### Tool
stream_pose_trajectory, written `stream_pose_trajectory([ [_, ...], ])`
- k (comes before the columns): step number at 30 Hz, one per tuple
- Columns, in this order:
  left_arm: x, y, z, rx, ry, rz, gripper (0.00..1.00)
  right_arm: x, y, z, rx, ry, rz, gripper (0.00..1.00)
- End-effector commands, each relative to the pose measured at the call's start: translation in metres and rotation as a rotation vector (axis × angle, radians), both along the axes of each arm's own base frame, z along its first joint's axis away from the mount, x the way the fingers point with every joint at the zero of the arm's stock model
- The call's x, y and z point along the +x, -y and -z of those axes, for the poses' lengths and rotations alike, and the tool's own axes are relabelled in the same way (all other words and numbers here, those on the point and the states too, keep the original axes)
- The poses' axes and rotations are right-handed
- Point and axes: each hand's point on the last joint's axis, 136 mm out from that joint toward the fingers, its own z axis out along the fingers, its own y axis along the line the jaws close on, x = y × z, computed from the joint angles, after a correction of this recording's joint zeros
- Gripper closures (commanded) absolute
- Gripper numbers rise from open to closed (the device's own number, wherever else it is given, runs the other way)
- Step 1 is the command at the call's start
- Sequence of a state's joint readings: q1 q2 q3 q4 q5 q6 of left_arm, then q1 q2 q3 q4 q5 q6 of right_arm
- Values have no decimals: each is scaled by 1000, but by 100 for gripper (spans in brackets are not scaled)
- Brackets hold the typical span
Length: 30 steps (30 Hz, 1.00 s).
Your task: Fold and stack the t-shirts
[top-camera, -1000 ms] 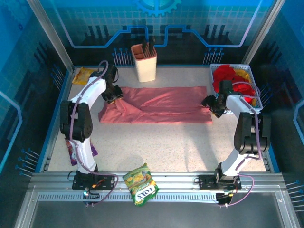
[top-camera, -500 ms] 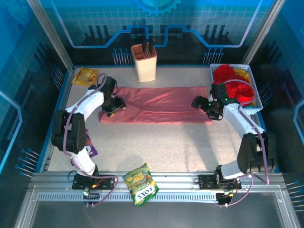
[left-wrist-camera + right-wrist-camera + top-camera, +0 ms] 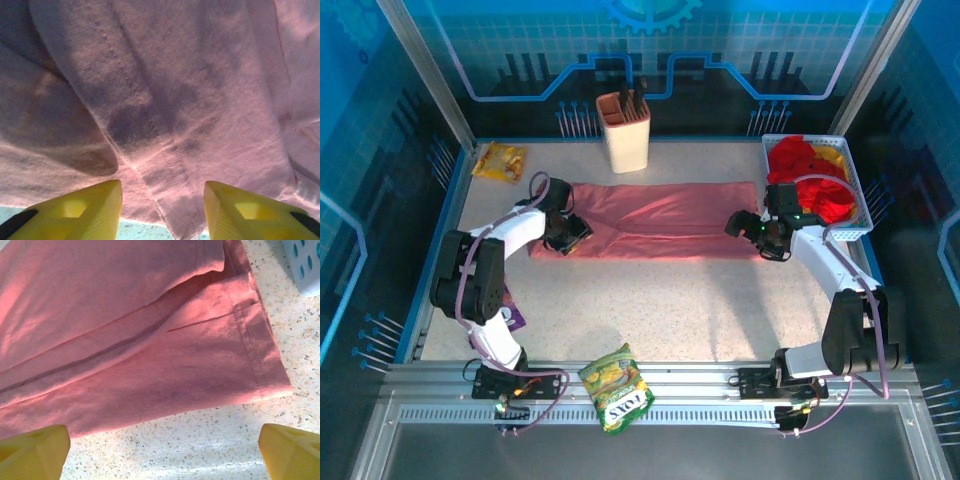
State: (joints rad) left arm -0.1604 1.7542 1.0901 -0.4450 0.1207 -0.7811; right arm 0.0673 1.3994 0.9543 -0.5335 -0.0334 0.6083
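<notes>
The salmon-pink t-shirt (image 3: 660, 218) lies folded into a long strip across the middle of the table. My left gripper (image 3: 568, 232) is low over its left end. In the left wrist view the yellow fingertips (image 3: 85, 210) stand apart astride a stitched hem of the pink t-shirt (image 3: 165, 100), with table showing below the gripper (image 3: 162, 207). My right gripper (image 3: 748, 228) sits at the strip's right end, open wide. In the right wrist view the shirt's near right corner (image 3: 240, 370) lies just beyond the gripper (image 3: 162, 455), over bare table. Red and yellow t-shirts (image 3: 808, 172) are piled in the basket.
The white basket (image 3: 855, 205) stands at the back right, and a beige holder (image 3: 623, 132) at the back centre. Snack packets lie about: a yellow one (image 3: 500, 160) back left, a purple one (image 3: 510, 315) by the left arm, a green-yellow one (image 3: 615, 388) on the front rail.
My left gripper has come nearer along the shirt's left end to its front edge. The right gripper has opened wider and risen a little over the shirt's right end.
</notes>
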Motion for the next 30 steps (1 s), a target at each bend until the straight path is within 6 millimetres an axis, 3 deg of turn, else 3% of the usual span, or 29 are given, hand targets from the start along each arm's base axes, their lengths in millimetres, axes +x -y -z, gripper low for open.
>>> stream_pose_trajectory([
  [1,5,1,7,6,-1,-3,56,-7,1,5,-17,-21,-11,3],
  [15,11,-8,13,65,13,-9,68,-6,4,7,-1,-22,-5,3],
  [18,17,-6,11,61,25,0,76,-7,4,7,1,-25,-2,3],
  [22,24,-3,8,55,28,13,93,-8,6,7,0,-25,1,4],
  [24,27,-2,5,49,36,14,100,-8,7,8,1,-26,6,4],
  [30,37,-1,-19,51,60,8,100,-9,9,9,8,-30,8,4],
])
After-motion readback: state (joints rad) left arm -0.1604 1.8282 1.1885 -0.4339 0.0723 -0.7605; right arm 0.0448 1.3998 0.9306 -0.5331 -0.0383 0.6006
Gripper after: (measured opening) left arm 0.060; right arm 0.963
